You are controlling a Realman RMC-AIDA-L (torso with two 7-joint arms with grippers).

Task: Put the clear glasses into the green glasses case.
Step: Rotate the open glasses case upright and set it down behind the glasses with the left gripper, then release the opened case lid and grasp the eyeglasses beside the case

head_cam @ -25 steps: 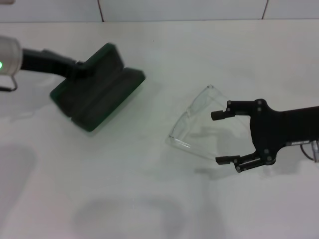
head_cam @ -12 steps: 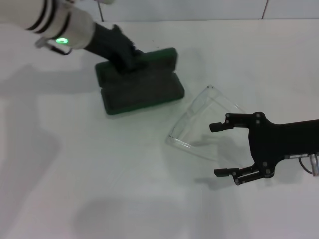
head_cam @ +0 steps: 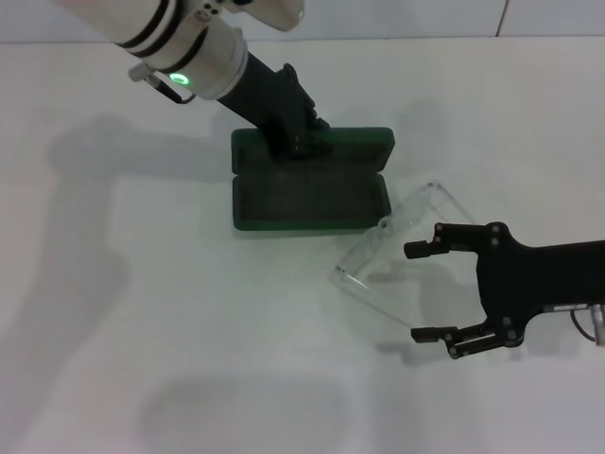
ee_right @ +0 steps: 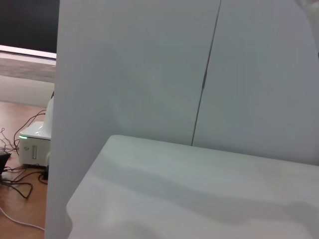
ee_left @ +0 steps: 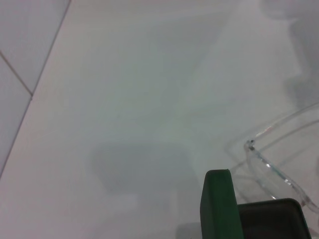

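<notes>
The green glasses case [head_cam: 307, 200] lies open on the white table, its lid [head_cam: 354, 147] toward the back. My left gripper [head_cam: 301, 142] reaches in from the back left and is opening at the lid's edge. The clear glasses [head_cam: 364, 251] rest on the table just right of the case, one corner touching it, arms spread toward my right gripper [head_cam: 413, 291]. That gripper hovers open, its fingers on either side of the arms' ends. In the left wrist view the green glasses case [ee_left: 218, 204] and the clear glasses [ee_left: 276, 172] show close together.
The white table [head_cam: 142, 312] stretches left and front of the case, with a tiled wall [head_cam: 378, 14] along the back. The right wrist view shows the white table top, a white wall panel [ee_right: 149, 74], and a white device and cables on the floor [ee_right: 20, 144].
My left gripper has carried the case from the back left to the right, up against the glasses. The glasses have shifted slightly right and nearer. My right gripper has moved a little nearer, still open.
</notes>
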